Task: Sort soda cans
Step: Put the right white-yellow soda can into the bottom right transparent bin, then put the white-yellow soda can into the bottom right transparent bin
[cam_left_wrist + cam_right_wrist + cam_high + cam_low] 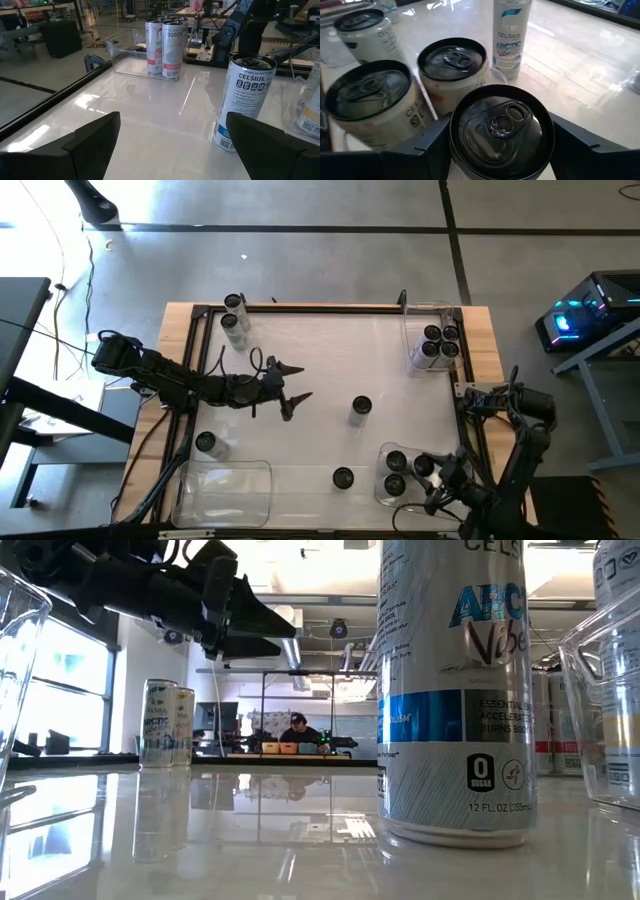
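- My right claw grips a can at the sides, upright, long axis vertical, dark top facing up, in the near-right bin beside two other cans.
- My left claw hangs wide open over mid-worktop, holding nothing.
- A lone can stands upright nearby.

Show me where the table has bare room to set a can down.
Bare: the far middle between the two-can pair and the four-can bin, and the empty near-left bin. Crowded: the near-right bin, where the right gripper grips a can.
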You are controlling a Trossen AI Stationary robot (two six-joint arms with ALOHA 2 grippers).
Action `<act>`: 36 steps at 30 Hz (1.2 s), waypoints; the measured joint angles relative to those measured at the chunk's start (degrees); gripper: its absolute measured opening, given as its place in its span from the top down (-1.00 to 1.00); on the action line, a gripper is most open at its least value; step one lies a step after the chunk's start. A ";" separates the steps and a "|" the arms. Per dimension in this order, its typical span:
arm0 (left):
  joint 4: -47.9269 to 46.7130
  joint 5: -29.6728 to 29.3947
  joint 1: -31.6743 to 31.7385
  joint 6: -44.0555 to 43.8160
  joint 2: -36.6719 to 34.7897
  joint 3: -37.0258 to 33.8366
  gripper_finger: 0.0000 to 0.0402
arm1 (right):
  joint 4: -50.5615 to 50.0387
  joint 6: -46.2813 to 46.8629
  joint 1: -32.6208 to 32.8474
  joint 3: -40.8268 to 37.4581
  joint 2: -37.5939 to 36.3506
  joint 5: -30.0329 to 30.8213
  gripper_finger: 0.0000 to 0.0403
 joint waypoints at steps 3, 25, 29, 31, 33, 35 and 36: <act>-0.04 0.01 0.00 0.02 0.00 0.00 -0.78 | 0.20 -0.61 -0.99 0.00 0.07 0.18 -0.19; 0.95 0.41 0.00 -0.02 0.00 0.01 -0.78 | -2.35 -2.55 -3.50 3.27 -1.15 -1.29 -0.82; 2.10 0.38 -0.23 -0.27 0.00 0.07 -0.78 | -2.40 -5.28 -3.50 6.53 -3.07 -2.01 -0.83; 2.26 -1.29 -1.10 -0.06 0.00 0.37 -0.78 | -2.38 -7.78 -3.50 8.85 -3.91 -3.07 -0.83; 0.37 -5.34 -3.16 3.68 0.00 1.80 -0.77 | -2.41 -10.34 -3.61 11.39 -4.66 -3.46 -0.84; -4.07 -9.78 -5.40 7.46 0.00 4.14 -0.76 | -2.37 -12.80 -4.00 13.98 -5.28 -1.89 -0.84; -7.22 -11.19 -6.40 8.67 0.04 5.89 -0.76 | -2.38 -14.60 -4.33 15.25 -5.48 -0.09 -0.84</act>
